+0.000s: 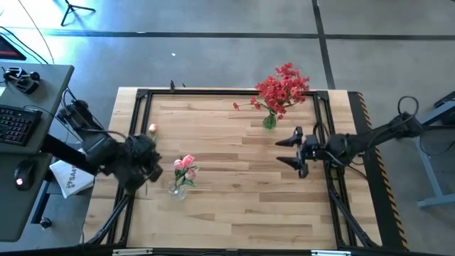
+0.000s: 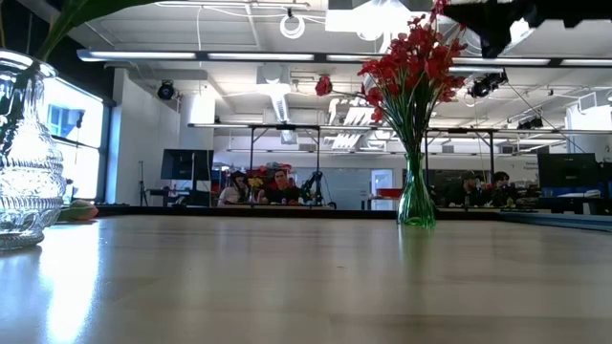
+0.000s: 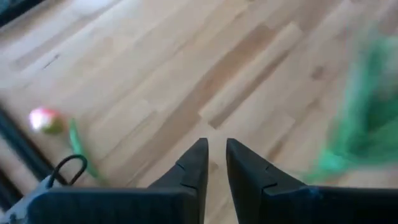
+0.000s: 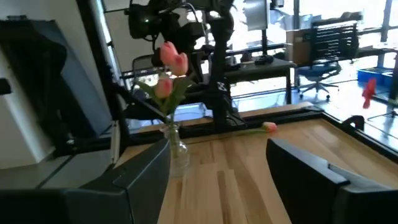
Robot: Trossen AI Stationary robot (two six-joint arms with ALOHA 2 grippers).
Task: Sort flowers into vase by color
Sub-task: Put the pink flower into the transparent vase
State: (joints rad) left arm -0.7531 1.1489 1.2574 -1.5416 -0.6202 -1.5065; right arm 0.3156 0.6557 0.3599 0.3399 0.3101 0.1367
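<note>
A clear glass vase (image 1: pixel 179 188) (image 4: pixel 176 149) (image 2: pixel 24 162) near the table's left side holds pink tulips (image 1: pixel 185 166) (image 4: pixel 171 59). A green glass vase (image 1: pixel 269 121) (image 2: pixel 417 196) toward the far edge holds red blossom stems (image 1: pixel 283 87) (image 2: pixel 411 62). One pink tulip (image 1: pixel 153 129) (image 3: pixel 45 120) (image 4: pixel 268 127) lies flat on the table near the far left corner. My left gripper (image 1: pixel 148 162) (image 3: pixel 216 149) hovers left of the clear vase, empty, with only a narrow gap between its fingers. My right gripper (image 1: pixel 290 150) (image 4: pixel 217 155) is open and empty, near of the green vase.
A black frame (image 1: pixel 138 114) borders the wooden table top. Bare wood (image 1: pixel 242 192) spreads between the two vases and toward the near edge. A desk with keyboard and mouse (image 1: pixel 18 124) stands beyond the table's left side. People sit far off in the room (image 2: pixel 273 186).
</note>
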